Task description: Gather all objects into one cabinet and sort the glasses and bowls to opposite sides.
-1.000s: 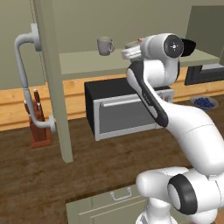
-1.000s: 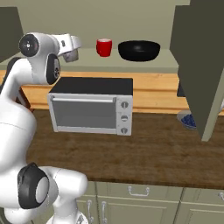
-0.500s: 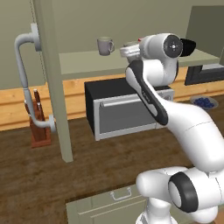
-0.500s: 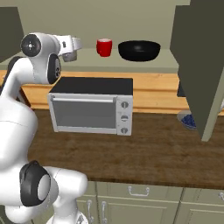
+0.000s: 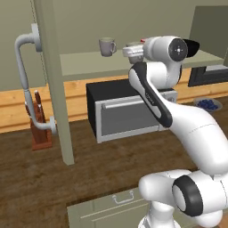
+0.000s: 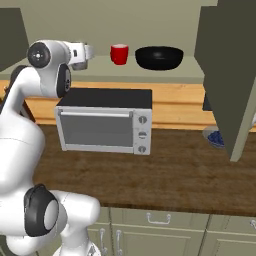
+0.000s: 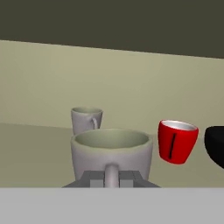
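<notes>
My hand (image 7: 111,180) grips a matte grey handled mug (image 7: 112,153), now carried slightly further over the olive cabinet shelf (image 5: 84,64), between the other grey mug (image 5: 107,46) and glossy red cup (image 6: 119,53); placement looks imminent.

Beige wall, dark wood counter (image 6: 170,167), toaster oven on it (knife block (image 5: 39,129), probably, at left); drawers (image 6: 165,227) below.

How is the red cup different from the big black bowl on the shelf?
The red cup is small, narrow and bright red with a white inside; the black bowl is much wider, lower and dark all over. The cup stands left of the bowl. Both are glossy, upright and resting on the cabinet shelf.
</notes>
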